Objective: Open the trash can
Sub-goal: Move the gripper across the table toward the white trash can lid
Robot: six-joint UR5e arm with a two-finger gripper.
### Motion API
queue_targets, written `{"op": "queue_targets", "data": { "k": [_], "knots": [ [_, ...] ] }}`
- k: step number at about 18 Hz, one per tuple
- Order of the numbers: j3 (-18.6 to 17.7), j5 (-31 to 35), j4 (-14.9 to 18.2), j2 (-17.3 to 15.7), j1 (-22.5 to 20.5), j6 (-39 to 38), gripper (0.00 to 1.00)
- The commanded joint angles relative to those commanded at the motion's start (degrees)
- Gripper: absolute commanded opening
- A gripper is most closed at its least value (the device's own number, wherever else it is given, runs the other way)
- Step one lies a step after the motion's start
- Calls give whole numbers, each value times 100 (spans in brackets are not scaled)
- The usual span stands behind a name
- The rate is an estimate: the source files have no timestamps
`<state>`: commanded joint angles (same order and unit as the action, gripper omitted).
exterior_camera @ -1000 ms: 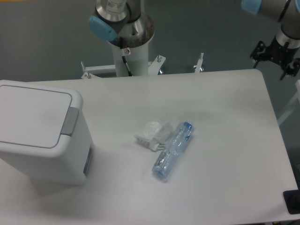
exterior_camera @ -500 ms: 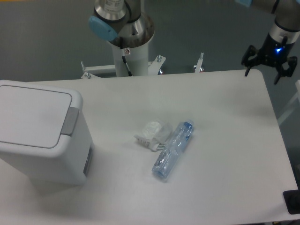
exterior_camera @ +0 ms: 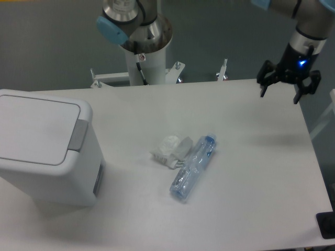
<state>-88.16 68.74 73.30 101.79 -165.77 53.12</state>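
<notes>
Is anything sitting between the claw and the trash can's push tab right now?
Nothing tall. The claw hangs open above the table's far right corner; only the flat bottle and crumpled wrapper lie mid-table, below a raised path to the trash can.

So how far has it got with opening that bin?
Nothing looks done: the trash can has its lid flat and shut. The gripper hangs open and empty over the table's far right corner, far from the gray push tab. Reaching and pressing it is left.
</notes>
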Motion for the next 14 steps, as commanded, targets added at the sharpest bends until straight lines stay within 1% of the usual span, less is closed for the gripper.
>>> {"op": "queue_targets", "data": {
  "k": [2, 5, 8, 10, 12, 14],
  "knots": [
    [9, -185, -9, -176, 368, -642, 100],
    [0, -238, -17, -334, 1036, -1355, 100],
    [114, -238, -44, -388, 1792, -2294, 100],
    [220, -238, -61, -388, 2188, -2831, 100],
    [246, -238, -70, -379, 2408, -3105, 100],
    [264, -369, -70, -352, 2453, -3167, 100]
  ]
}}
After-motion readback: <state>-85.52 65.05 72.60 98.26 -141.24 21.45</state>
